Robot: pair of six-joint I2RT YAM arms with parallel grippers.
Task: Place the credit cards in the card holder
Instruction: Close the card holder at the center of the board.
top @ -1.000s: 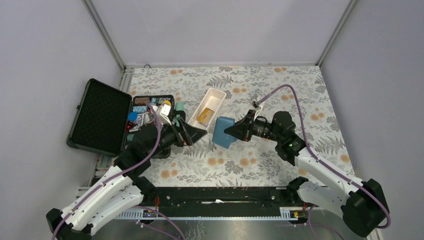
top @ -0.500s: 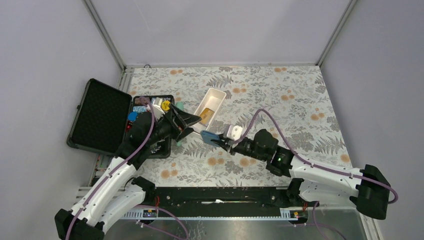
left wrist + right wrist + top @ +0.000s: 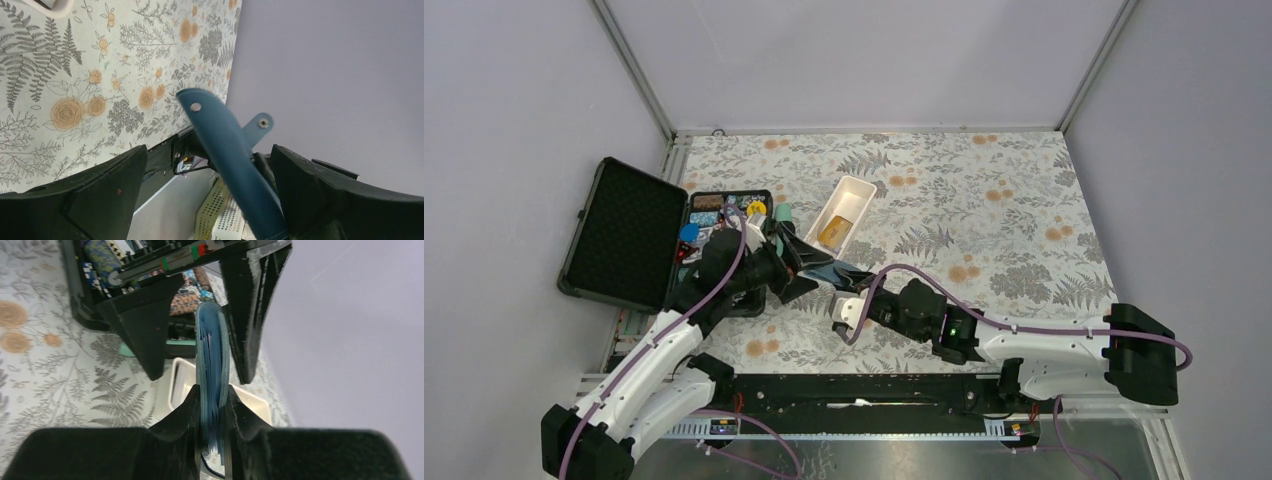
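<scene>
**Floral table, grey walls: wallet offered up mid-air**

Floral-patterned tablecloth [image 3: 984, 200] below, and lifted clear of it, centre-left of the overhead frame, the small teal-blue folding card holder [image 3: 829, 268]. Pinched edge-on by the right gripper [image 3: 212, 395], fingers narrow and tight on its lower edge. Poked straight in between the fingers of the left gripper [image 3: 804, 270], spread wide either side and, as far as visible, touching nothing. Snap tab loose in the left wrist view, so apparently unfastened.

Over in the long white rectangular tray [image 3: 854, 183], upper centre, the golden-orange plastic credit card [image 3: 837, 231], lying flat, well apart from both grippers. No sign of the dark card, possibly hidden. Open black foam-lined case [image 3: 624, 235] at far left.

Judged progress: early. Gold card plainly outside the holder, so fetching and slotting all to come.
</scene>
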